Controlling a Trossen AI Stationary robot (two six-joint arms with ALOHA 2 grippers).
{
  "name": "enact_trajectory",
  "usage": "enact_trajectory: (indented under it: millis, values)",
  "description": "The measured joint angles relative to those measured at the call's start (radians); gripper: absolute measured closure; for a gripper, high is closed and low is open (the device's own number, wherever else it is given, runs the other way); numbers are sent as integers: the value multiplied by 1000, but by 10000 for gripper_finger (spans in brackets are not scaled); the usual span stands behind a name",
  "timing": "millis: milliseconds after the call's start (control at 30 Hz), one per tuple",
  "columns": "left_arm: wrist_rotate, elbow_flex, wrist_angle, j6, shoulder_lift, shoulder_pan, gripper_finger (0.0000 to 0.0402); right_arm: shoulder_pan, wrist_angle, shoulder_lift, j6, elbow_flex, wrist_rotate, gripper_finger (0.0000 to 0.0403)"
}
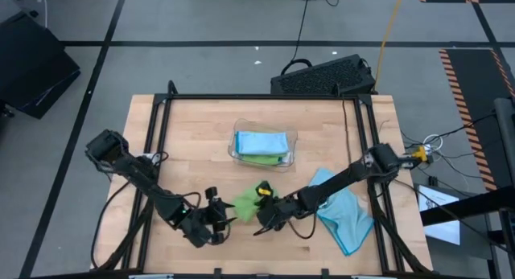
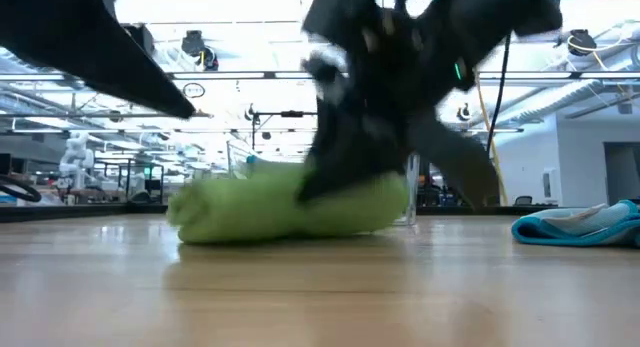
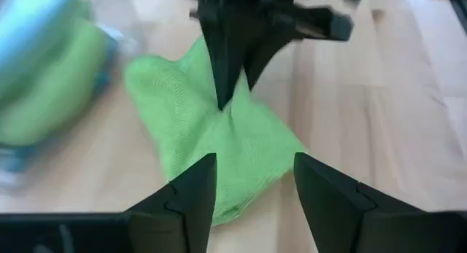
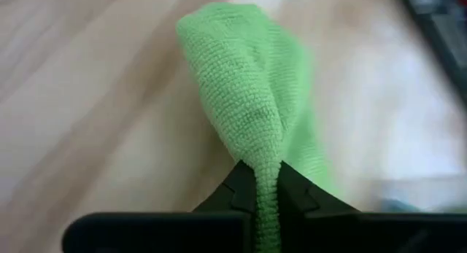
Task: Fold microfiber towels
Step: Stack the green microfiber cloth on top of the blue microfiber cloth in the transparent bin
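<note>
Green towel (image 4: 252, 100) is pinched in the right pincer (image 4: 267, 186); left pincer (image 3: 252, 181) gapes beside it

A robotics lab is showing here: hazard-striped floor (image 1: 467, 78), trailing cables (image 1: 302, 22), open hall ceiling lights (image 2: 250, 7) (other rigs standing behind).

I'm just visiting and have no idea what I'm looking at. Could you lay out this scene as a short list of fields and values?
Setting: wooden table with two dark robot arms
Right gripper: shut on the lime green towel, pinching a bunched fold
Left gripper: open, just short of the same towel, not gripping it
Clear tray: mid-table, holding folded blue and green towels
Loose blue towel: crumpled near the table's right edge
Stage: green towel already folded, being picked up
</note>
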Motion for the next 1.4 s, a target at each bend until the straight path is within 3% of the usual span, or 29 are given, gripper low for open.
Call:
enact_trajectory:
  millis: [200,600,867,1133,1400]
  values:
    - [-200,0,-20,-10,-8,-65,215,-40,-63,-148,9,3,72,393]
    - [-237,0,-54,-124,-2,-100,215,-270,-70,-373,-50,5,142,393]
    - [-242,0,-33,-119,-2,-99,215,-407,-40,-328,-106,6,194,393]
    - [-243,0,-27,-91,-2,-99,215,-409,-36,-233,-155,6,194,393]
    - [-243,0,-27,-90,-2,-99,215,-396,-42,-227,-145,6,189,391]
